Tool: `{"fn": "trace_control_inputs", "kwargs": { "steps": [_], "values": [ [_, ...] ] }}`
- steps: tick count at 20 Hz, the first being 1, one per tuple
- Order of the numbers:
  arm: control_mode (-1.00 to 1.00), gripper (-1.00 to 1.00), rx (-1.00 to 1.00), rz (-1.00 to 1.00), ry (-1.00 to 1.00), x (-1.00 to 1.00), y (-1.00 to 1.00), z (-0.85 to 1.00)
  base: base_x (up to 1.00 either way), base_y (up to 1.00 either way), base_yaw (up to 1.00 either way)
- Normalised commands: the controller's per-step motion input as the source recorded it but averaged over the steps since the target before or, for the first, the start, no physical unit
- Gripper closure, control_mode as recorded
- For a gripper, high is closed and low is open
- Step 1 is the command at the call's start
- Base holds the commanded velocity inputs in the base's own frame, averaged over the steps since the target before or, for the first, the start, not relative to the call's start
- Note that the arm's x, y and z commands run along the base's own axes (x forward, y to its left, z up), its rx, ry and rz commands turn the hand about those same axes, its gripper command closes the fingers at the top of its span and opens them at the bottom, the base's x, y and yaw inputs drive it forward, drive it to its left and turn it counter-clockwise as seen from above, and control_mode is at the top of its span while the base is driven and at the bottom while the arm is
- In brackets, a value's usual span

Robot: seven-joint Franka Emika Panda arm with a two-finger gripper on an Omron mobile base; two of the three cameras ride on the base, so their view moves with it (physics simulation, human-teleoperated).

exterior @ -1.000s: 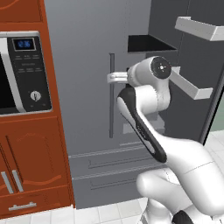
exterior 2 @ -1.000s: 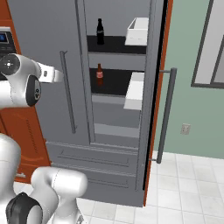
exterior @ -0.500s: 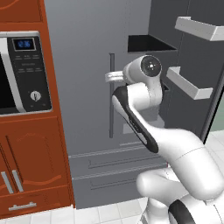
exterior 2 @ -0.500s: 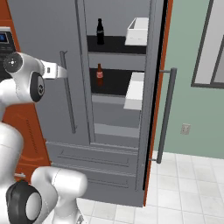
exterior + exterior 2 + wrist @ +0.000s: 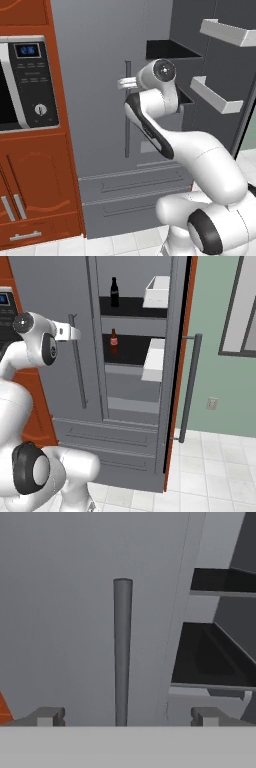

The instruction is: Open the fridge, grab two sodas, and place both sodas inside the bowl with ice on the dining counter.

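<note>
A home kitchen is indicated by a grey fridge [image 5: 75, 316], a built-in microwave [image 5: 22, 85] and red-brown cabinets [image 5: 35, 185].

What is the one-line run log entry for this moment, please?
claw: open | facing left door handle | right fridge door: open | two sodas: on shelves

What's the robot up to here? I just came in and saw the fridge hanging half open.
The fridge has its right door swung open, and two soda bottles stand on its shelves, one on the upper and one below it. The arm's gripper is open and empty, with its fingers either side of the closed left door's handle. Neither soda has been picked up yet.
</note>
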Motion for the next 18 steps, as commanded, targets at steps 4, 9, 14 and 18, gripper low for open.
{"fn": "trace_control_inputs", "kwargs": {
  "steps": [4, 9, 14, 18],
  "values": [
    [-1.00, -1.00, 0.00, 0.00, 0.00, 0.28, 0.07, -0.05, 0.00, 0.00, 0.00],
    [-1.00, -1.00, 0.00, 0.00, 0.00, 0.24, 0.10, -0.09, 0.00, 0.00, 0.00],
    [-1.00, -1.00, 0.00, 0.00, 0.00, 0.30, 0.08, -0.04, 0.00, 0.00, 0.00],
    [-1.00, -1.00, 0.00, 0.00, 0.00, 0.32, 0.01, -0.02, 0.00, 0.00, 0.00]
  ]
}}
